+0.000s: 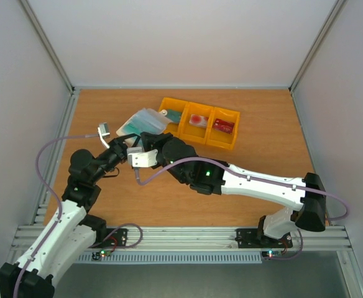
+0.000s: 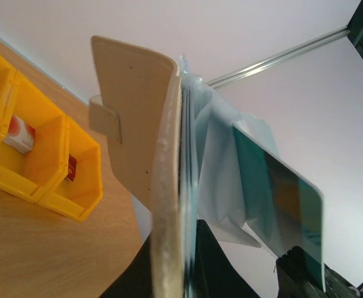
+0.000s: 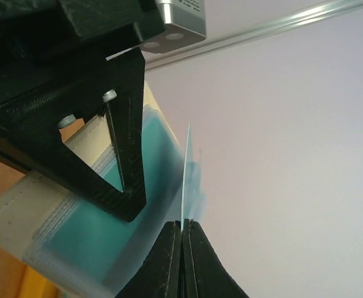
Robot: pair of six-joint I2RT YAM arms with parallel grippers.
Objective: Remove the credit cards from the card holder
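Wooden table [image 1: 262, 167], yellow three-compartment tray [image 1: 224, 143] on its far half.

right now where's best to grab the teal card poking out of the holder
The teal card by its free end, clear of the card holder: pinch across its flat faces from the open side, opposite the cream cover. The right hand does so.

Card holder [image 2: 144, 124] lower end cut off by frame edge; dark red card [image 1: 224, 126] print unreadable.
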